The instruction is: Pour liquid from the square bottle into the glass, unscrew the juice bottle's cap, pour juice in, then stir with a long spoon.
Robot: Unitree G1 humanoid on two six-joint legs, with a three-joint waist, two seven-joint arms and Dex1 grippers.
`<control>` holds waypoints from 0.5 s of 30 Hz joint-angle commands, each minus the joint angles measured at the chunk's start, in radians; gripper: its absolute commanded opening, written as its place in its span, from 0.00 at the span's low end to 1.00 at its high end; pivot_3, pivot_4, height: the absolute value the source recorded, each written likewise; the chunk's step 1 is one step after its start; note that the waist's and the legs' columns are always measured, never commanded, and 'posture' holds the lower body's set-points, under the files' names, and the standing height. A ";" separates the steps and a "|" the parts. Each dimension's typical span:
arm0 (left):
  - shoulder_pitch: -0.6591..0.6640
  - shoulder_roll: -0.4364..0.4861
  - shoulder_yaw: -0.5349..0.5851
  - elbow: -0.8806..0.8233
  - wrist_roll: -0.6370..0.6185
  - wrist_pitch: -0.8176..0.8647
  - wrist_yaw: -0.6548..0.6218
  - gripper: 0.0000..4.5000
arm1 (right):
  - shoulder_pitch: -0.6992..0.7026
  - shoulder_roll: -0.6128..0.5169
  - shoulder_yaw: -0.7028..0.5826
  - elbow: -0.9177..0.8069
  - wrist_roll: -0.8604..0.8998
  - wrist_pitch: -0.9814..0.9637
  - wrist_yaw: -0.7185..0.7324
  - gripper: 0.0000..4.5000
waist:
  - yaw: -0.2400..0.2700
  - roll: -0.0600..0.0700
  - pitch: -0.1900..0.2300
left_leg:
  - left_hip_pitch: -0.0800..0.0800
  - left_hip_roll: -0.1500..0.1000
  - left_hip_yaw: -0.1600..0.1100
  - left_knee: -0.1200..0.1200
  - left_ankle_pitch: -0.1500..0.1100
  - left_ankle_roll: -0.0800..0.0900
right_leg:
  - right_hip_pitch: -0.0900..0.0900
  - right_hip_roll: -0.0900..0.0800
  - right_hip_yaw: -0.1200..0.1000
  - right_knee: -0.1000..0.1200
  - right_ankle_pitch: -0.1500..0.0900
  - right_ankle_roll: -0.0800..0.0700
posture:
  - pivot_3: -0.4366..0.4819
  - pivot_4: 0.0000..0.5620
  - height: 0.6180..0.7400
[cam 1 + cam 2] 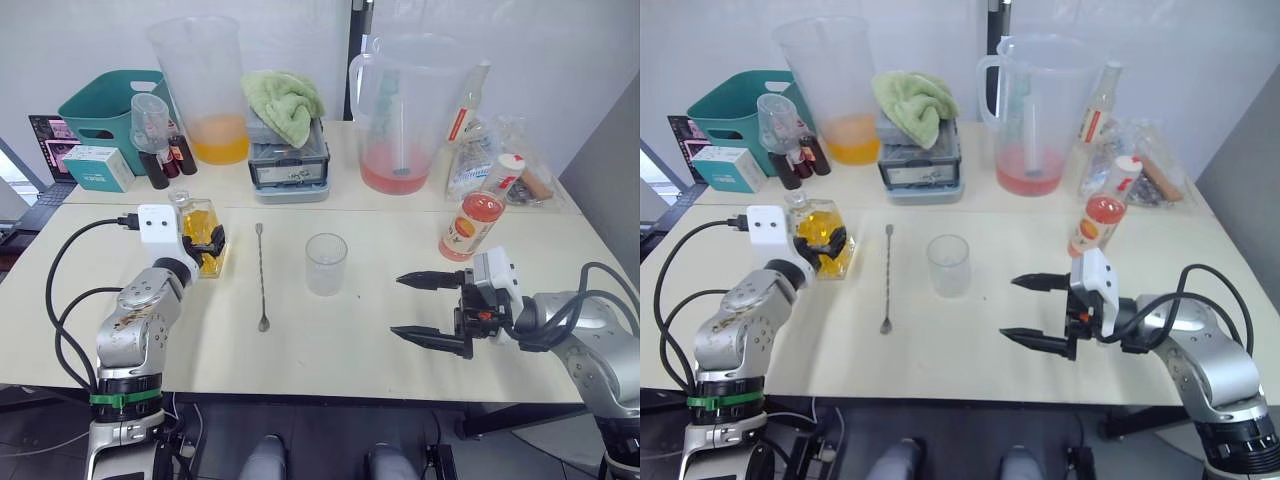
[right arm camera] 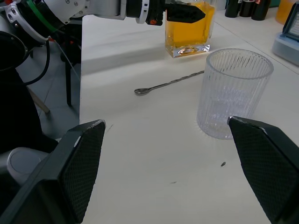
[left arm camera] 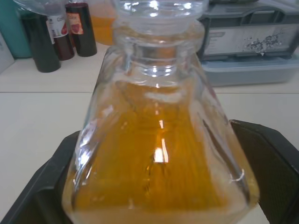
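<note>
L hand [image 1: 207, 243] open around square bottle [image 1: 201, 235], base visible; R hand [image 1: 430, 309] spread, empty.

Count: 2 pitchers [image 1: 203, 85], 1 glass [image 1: 326, 264], 1 square bottle [image 1: 201, 237], 1 juice bottle [image 1: 476, 217], 1 long spoon [image 1: 261, 276].

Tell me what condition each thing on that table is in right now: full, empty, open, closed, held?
Square bottle: upright on the table, full of amber liquid, stopper on, between the left gripper's jaws.
Glass: upright, empty, untouched.
Juice bottle: upright, holding pink-red juice.
Cap: on the juice bottle.
Long spoon: lying flat on the table, left of the glass.
Right gripper: jaws wide open, holding nothing.
</note>
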 commanded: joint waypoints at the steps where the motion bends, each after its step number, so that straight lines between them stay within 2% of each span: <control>1: -0.021 -0.010 0.010 -0.003 0.010 -0.036 -0.005 0.82 | 0.003 -0.003 -0.022 -0.034 0.008 -0.008 -0.009 1.00 | 0.001 0.000 0.000 | 0.000 0.000 0.000 0.000 0.000 0.000 | 0.000 0.000 0.000 0.000 0.000 0.000 | 0.48 0.27 1.00; 4: -0.024 -0.006 0.014 -0.001 0.010 -0.054 -0.031 0.63 | 0.008 0.000 -0.019 -0.036 0.004 -0.011 -0.018 1.00 | 0.004 0.000 0.000 | -0.001 0.000 0.000 0.001 0.000 0.000 | 0.000 0.000 0.000 0.000 0.000 0.000 | 0.48 0.27 1.00; 10: -0.025 0.028 0.040 0.026 0.022 -0.116 -0.071 0.63 | 0.007 0.009 -0.009 -0.034 -0.009 -0.017 -0.036 1.00 | 0.003 0.000 0.000 | -0.001 0.000 0.000 0.002 0.000 0.000 | 0.000 0.000 0.000 0.000 0.001 0.001 | 0.48 0.27 1.00; 14: -0.018 0.079 0.067 0.029 0.002 -0.168 -0.159 0.63 | -0.001 0.015 -0.004 -0.029 -0.015 -0.016 -0.040 1.00 | 0.001 -0.003 0.002 | -0.001 0.000 0.000 0.002 0.000 0.000 | -0.001 0.000 0.000 0.000 0.001 0.001 | 0.48 0.27 1.00; 15: -0.012 0.108 0.089 0.025 -0.025 -0.190 -0.219 0.63 | -0.003 0.016 -0.004 -0.029 -0.017 -0.017 -0.042 1.00 | -0.001 -0.005 0.003 | -0.001 0.000 0.000 0.002 0.000 0.000 | -0.001 0.000 0.000 0.000 0.001 0.001 | 0.48 0.27 1.00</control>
